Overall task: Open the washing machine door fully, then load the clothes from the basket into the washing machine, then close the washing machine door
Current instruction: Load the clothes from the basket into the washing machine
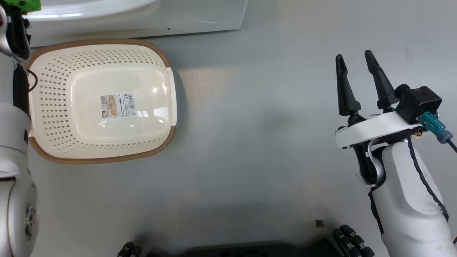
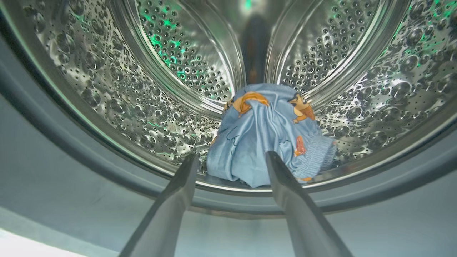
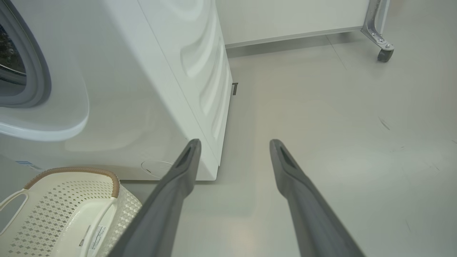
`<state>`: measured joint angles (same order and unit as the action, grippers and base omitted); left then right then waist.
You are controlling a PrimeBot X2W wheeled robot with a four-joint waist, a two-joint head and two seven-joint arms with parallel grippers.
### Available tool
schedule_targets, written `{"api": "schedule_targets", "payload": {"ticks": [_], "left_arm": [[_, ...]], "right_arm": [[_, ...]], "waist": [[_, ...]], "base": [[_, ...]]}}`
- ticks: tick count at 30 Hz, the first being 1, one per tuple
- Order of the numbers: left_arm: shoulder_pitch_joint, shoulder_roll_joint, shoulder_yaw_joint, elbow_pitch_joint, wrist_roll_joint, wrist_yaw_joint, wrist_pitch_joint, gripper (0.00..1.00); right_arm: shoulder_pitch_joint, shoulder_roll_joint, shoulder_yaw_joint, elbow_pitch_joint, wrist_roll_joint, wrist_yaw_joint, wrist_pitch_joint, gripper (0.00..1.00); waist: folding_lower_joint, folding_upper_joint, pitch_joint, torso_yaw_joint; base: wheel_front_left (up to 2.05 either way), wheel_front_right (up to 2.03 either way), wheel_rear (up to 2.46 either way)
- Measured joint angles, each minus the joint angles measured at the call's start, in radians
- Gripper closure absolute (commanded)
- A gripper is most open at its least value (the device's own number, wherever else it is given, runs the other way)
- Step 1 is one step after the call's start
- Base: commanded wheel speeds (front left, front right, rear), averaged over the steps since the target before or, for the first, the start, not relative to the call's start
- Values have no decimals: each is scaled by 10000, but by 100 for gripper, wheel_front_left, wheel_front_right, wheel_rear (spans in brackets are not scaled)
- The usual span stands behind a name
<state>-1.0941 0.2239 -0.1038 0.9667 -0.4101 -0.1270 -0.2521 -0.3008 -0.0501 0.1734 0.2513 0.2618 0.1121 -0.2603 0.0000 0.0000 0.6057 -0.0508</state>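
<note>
The cream basket (image 1: 53, 107) stands on the floor before the white washing machine (image 1: 142, 21), with nothing in it but the label on its base; it also sits at the lower left of the right wrist view as the basket (image 3: 53, 210). The clothes (image 2: 264, 142), light blue with orange-brown prints, lie heaped at the front of the steel drum (image 2: 107, 89). My left gripper (image 2: 232, 159) is open at the drum mouth, its tips just short of the heap. My right gripper (image 1: 355, 59) hangs open over bare floor at the right. The door is out of view.
The washing machine (image 3: 142, 89) has its grey gasket (image 3: 35, 71) at the far left. A white cabinet on a castor wheel (image 3: 385, 54) stands beyond. My robot base (image 1: 250, 250) lies along the bottom edge of the head view. My left forearm (image 1: 14, 142) runs up the left edge.
</note>
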Motion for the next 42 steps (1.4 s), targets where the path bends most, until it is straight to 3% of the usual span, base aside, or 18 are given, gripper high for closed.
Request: {"api": "schedule_targets", "payload": {"ticks": [28,42], "left_arm": [[3979,-201,1024,-2732,148,0,-2,0],[5762,-750,1300,-4010,370,-2,-2,0]], "right_arm": [[666,-2,263,771,-2,33,0,0],[1099,2,230,857,2,98,0,0]], "waist": [[0,0,-2483,327],[0,0,-3367,475]], "base": [[0,0,0],[0,0,0]]}}
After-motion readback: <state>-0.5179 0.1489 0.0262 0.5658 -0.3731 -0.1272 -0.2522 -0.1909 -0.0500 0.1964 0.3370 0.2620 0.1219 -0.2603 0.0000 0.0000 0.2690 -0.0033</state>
